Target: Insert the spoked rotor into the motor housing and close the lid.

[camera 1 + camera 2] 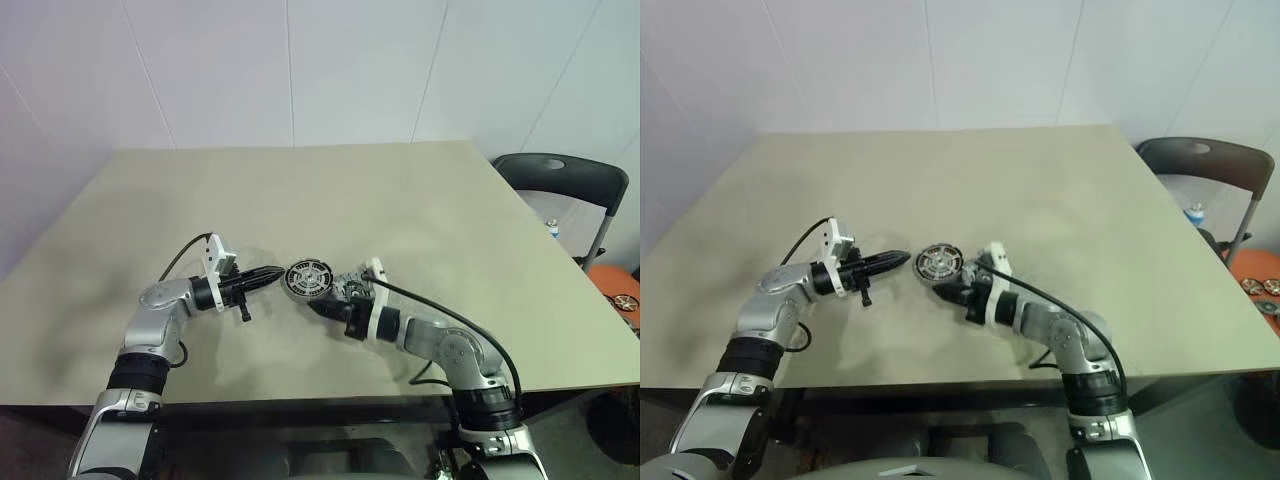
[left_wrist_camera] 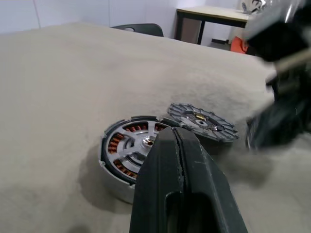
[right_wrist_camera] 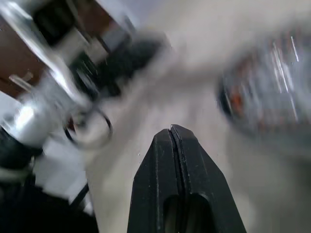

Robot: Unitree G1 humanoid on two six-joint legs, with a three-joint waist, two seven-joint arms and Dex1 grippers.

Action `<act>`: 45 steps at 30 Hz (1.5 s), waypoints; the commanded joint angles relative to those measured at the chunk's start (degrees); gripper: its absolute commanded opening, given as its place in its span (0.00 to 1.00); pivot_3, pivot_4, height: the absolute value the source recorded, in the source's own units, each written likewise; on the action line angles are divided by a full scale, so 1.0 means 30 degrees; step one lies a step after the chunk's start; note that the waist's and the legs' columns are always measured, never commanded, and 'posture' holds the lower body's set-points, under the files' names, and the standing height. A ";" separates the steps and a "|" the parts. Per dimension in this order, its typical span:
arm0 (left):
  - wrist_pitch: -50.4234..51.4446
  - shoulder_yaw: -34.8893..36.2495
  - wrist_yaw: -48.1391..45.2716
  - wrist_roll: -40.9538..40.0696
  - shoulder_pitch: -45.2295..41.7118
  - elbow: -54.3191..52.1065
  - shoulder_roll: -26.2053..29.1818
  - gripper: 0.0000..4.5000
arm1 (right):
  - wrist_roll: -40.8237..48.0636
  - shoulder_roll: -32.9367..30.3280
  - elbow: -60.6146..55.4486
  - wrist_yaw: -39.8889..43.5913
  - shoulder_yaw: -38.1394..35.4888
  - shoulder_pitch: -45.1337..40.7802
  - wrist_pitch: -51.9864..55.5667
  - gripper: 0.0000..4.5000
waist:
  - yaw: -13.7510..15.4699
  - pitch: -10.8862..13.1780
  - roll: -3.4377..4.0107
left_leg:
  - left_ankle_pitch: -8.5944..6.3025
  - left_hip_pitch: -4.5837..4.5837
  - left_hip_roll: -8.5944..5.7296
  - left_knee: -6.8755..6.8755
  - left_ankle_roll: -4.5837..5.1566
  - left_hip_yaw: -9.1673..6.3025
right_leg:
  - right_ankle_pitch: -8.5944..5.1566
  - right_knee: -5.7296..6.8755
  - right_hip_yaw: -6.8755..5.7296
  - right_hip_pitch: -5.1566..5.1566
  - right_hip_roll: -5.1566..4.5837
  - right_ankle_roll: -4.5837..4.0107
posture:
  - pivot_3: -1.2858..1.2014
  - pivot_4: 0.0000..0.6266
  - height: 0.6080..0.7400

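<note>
- Left wrist view: the motor housing (image 2: 127, 154) rests on the beige tabletop (image 2: 58, 87), a squat round dark body with a copper-brown ring of windings around a silvery, spoked centre hub.
- Just behind it, touching or overlapping its far rim, lies the lid (image 2: 202, 122), a flat grey metal disc with dark cutouts around a small raised centre; whether it leans on the housing cannot be told.
- From the head cameras, both pieces read as one round dark-and-silver cluster (image 1: 308, 278) near the middle of the tabletop's front half, well back from the front edge.
- Left gripper (image 1: 272, 273) lies level, its tapered black fingers clenched together on nothing, the tips just beside the housing.
- Right gripper (image 3: 171, 130) is likewise pressed shut and empty, on the opposite side of the cluster.
- Tabletop is matte and slightly mottled; a dark folding chair (image 1: 560, 185) stands beyond its right edge.
</note>
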 commanded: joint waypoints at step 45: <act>-0.0742 0.0124 0.1000 0.0499 -0.0104 -0.0153 -0.0283 0.00 | 0.5511 0.3149 0.0223 -0.8269 -0.6965 -0.0108 0.4742 0.35 | -0.0012 0.0004 0.0005 | -0.0001 -0.0014 0.0004 -0.0012 0.0002 0.0003 | 0.0003 -0.0010 0.0004 -0.0011 0.0000 0.0003 | 0.52 0.00 1.00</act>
